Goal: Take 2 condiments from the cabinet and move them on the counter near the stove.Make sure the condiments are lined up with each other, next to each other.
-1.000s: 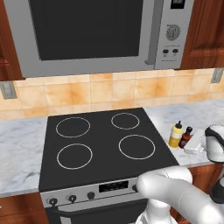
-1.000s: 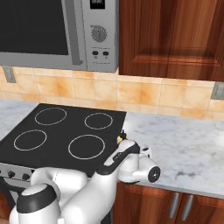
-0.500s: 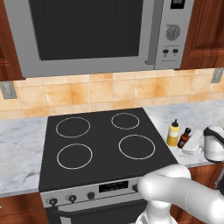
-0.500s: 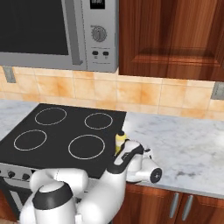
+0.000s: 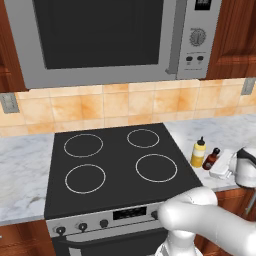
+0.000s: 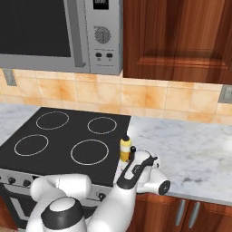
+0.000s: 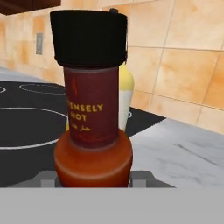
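The yellow squeeze bottle stands on the marbled counter just right of the stove. Right beside it is the slim red-brown sauce bottle, with my gripper shut on its lower body. In the hand view the sauce bottle stands upright with its dark cap on top. Both fingertips press against its base, and the yellow bottle peeks out right behind it. In the right base view my hand half covers the dark bottle next to the yellow bottle.
A steel microwave hangs over the stove. The reddish wood wall cabinet above the counter has its door closed. Tiled wall runs behind. My arm's white elbow hangs in front of the stove's knobs.
The hand has sunk slightly with the sauce bottle. In the right base view the yellow bottle has come out from behind the hand, and the elbow has swung right. The bottles have barely shifted.
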You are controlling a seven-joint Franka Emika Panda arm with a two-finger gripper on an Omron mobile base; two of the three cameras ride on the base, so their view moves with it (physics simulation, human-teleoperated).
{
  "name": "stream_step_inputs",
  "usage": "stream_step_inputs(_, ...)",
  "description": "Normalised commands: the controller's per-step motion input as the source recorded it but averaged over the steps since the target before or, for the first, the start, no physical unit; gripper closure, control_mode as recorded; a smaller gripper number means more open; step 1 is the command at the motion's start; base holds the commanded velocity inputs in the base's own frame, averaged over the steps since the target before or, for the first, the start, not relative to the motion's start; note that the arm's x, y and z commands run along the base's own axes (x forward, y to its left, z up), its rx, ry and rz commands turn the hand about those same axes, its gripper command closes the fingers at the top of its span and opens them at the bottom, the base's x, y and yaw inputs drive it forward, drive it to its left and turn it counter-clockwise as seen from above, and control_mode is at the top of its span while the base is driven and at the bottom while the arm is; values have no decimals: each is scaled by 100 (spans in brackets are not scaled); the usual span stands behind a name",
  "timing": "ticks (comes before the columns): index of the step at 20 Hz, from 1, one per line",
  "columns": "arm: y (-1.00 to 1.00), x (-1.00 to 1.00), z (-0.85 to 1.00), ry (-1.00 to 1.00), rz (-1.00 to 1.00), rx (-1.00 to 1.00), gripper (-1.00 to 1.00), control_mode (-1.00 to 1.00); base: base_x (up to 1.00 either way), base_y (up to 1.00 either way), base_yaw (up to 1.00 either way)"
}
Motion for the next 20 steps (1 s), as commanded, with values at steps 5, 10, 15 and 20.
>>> stream_step_inputs(5,0,0,-4,-7,1,0,100,-100,0,0,0)
stream_step_inputs(10,5,5,-22,0,8,0,100,-100,0,0,0)
stream_step_inputs(15,4,9,-30,13,8,0,100,-100,0,0,0)
stream_step_inputs(20,8,2,-14,5,7,0,-100,-100,0,0,0)
